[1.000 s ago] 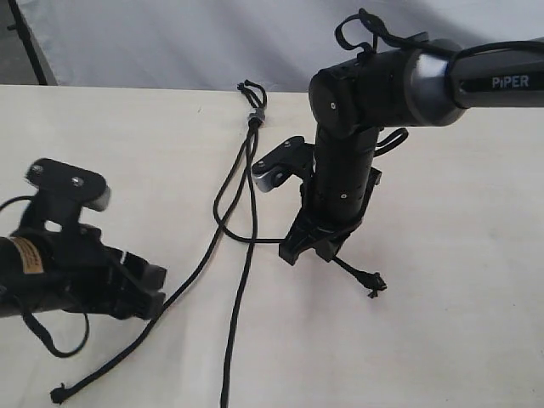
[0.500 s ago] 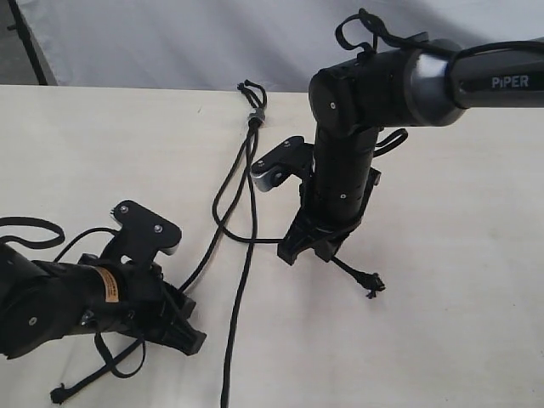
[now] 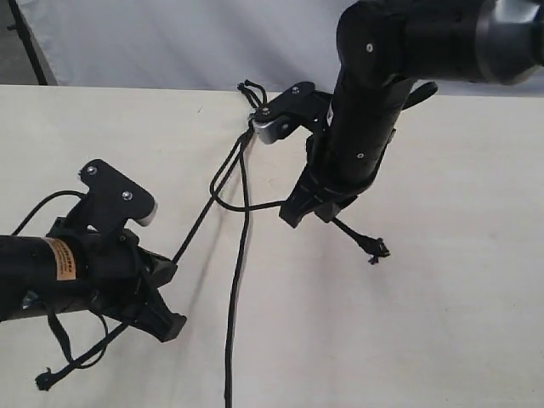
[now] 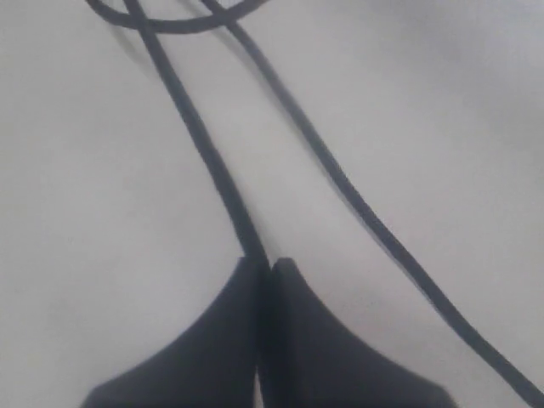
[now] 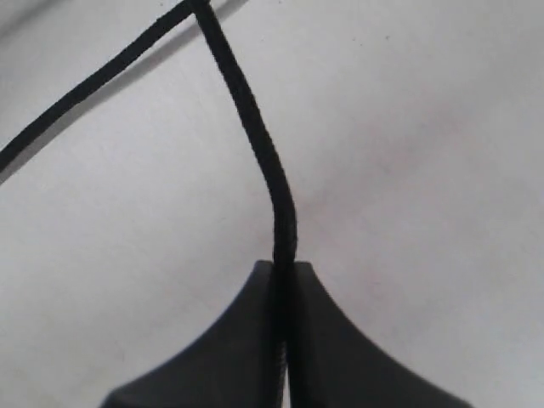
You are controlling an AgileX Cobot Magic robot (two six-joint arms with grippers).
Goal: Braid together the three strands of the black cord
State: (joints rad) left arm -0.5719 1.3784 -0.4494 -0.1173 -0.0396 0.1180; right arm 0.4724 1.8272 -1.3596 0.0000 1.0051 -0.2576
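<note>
The black cord's short loops (image 3: 249, 88) lie at the table's far edge; its grey band is hidden behind the right wrist. The left strand (image 3: 204, 211) slants down to my left gripper (image 3: 170, 282), which is shut on it, and its knotted tail (image 3: 41, 380) trails beyond. In the left wrist view that strand (image 4: 204, 153) enters the closed left gripper (image 4: 263, 263). The middle strand (image 3: 240, 255) lies loose toward the near edge. My right gripper (image 3: 310, 217) is shut on the right strand (image 3: 259, 206), whose knot (image 3: 376, 251) hangs past it. The same strand (image 5: 255, 127) runs into the right gripper (image 5: 285, 268).
A pale tabletop (image 3: 459, 323) carries everything, with a white backdrop (image 3: 170, 42) behind its far edge. Loose black cables (image 3: 68, 336) hang from the left arm near the front left.
The left arm closed on the left strand. The right arm lifted and moved farther back with its strand, pulling the loop tighter.
</note>
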